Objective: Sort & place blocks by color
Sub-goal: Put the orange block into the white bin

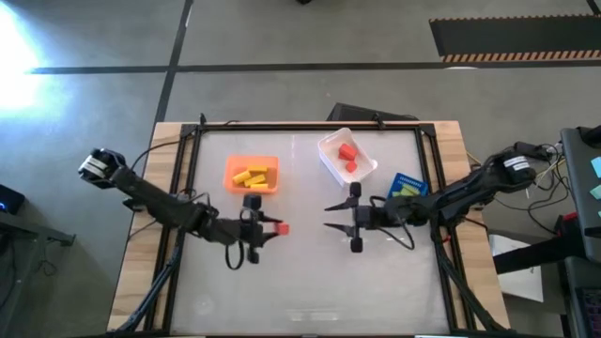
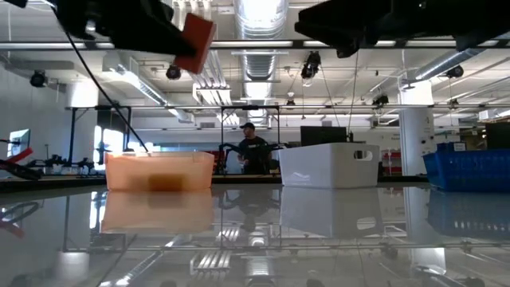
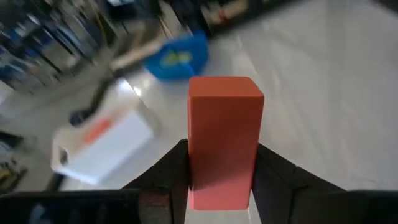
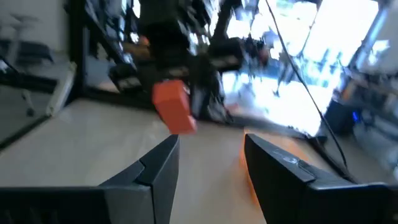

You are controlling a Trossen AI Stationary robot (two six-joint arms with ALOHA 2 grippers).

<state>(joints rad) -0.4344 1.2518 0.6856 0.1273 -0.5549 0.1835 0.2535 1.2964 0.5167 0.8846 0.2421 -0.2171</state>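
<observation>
1. Pinched between the two dark fingers of the left gripper (image 3: 217, 180), a small red rectangular block (image 3: 222, 140) stands with its long axis upright, across the way the fingers point.
2. Seen from above, that block (image 1: 282, 228) is held clear of the tabletop, on the near side of the white rectangular plastic bin (image 1: 331, 161) and toward the left arm.
3. Two red blocks already lie in the white bin (so I judge it the red one's goal); the orange bin (image 1: 232, 187) beside it holds yellow blocks.
4. Facing it across the table, on the near side of the white bin, the right gripper (image 1: 331, 217) hangs with fingers spread and empty.
5. Both grippers sit near the bin, but only the left carries the block.
</observation>
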